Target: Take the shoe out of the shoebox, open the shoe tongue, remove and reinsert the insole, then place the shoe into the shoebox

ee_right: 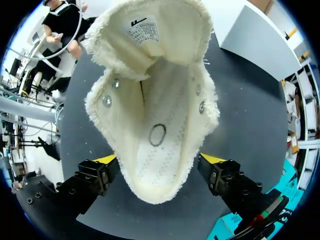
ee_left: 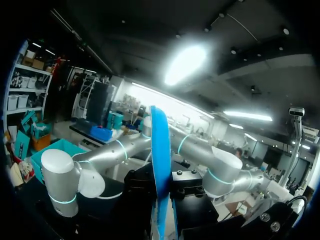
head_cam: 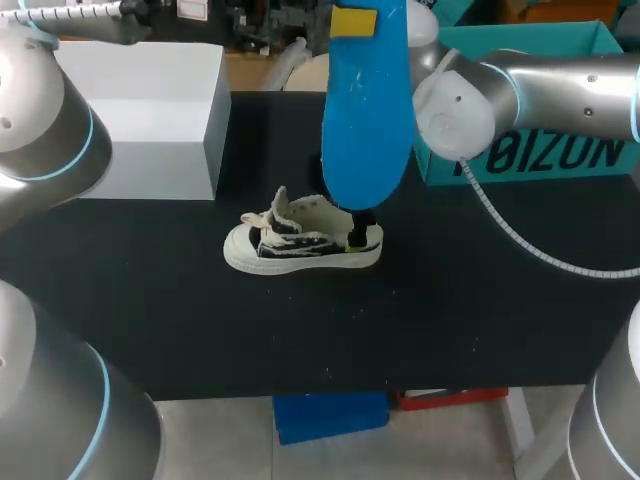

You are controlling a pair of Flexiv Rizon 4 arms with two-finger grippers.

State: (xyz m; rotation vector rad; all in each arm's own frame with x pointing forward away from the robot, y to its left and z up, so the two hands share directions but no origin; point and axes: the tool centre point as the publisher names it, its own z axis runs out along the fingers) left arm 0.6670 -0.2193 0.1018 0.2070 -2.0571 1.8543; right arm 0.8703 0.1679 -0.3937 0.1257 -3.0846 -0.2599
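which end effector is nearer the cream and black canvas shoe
Right. The right end effector straddles the heel of the cream and black canvas shoe; the left end effector hangs above it, gripping a flat blue insole.

Shoe [head_cam: 300, 243] sits on table [head_cam: 450, 320], shoebox [head_cam: 600, 160] behind right, insole [head_cam: 365, 110] above.

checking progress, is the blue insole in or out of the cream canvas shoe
Out: left gripper holds the blue insole aloft, above the shoe.

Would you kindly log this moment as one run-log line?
left gripper shut on insole, held high | right gripper shut on shoe heel | shoe on table, tongue open, insole out
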